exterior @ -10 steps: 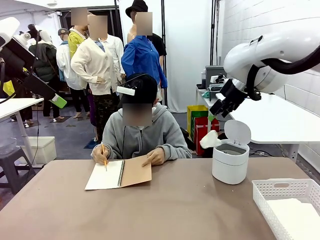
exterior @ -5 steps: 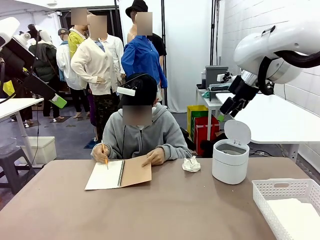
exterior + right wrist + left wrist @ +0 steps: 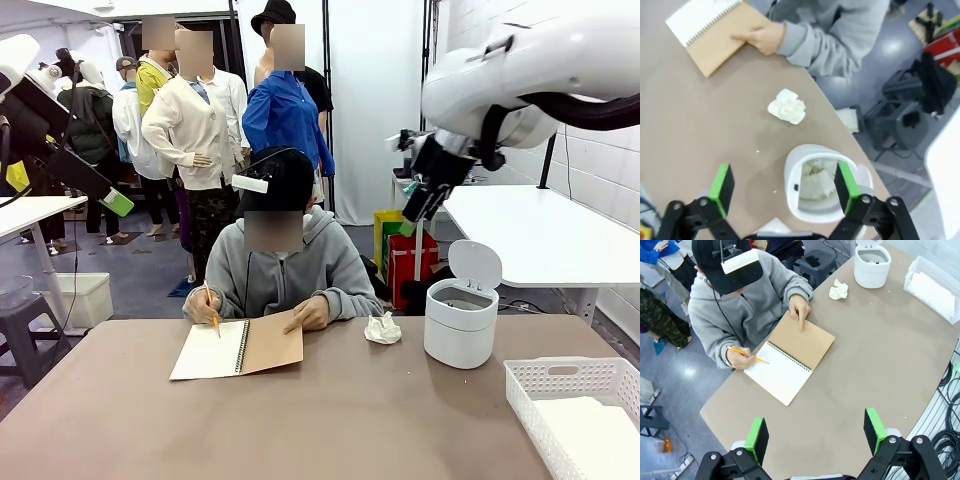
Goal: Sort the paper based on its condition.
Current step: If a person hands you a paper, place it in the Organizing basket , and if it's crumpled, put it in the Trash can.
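The right gripper hangs high above the surface with its jaws spread wide and nothing between them; in its own wrist view the green pads frame the white bin directly below, lid tipped back, with crumpled white paper lying inside. At about 11 o'clock from the bin in that view, a crumpled paper wad sits on the bare surface, near the bin but apart from it. In the front view the wad lies at 9 o'clock of the bin, close to the person's sleeve. The left gripper is also released, empty, held well above the near side of the surface. Farther out, the person writes with a pencil in an open spiral notebook. At 4 o'clock from the bin, a white basket holds flat sheets.
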Tool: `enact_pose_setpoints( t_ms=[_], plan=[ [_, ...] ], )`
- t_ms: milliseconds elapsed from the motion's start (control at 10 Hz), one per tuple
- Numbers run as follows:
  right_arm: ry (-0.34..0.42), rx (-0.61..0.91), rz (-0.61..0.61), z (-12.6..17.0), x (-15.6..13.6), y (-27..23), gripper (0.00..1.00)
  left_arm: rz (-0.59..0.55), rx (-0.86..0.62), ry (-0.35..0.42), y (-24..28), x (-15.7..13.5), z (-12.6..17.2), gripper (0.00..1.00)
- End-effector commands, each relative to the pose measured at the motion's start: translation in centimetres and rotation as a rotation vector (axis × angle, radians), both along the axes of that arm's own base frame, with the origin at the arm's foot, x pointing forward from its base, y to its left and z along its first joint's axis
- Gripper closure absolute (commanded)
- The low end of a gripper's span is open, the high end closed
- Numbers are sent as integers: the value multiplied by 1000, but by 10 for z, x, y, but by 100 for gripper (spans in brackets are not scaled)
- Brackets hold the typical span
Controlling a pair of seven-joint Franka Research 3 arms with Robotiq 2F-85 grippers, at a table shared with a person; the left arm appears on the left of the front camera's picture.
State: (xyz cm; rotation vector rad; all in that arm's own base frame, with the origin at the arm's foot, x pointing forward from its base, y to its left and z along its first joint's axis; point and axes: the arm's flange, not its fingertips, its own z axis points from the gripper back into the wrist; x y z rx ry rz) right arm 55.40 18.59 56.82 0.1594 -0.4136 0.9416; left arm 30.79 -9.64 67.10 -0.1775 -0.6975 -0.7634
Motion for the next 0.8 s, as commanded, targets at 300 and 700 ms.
enact_pose_setpoints(
  t_ms=[300, 700],
  plan=[
    [107, -210, 58, -72, 27, 83, 0, -3, -8, 2, 2, 0, 0, 0],
    [250, -307, 59, -161, 57, 99, 0, -3, -8, 2, 2, 0, 0, 0]
  ],
)
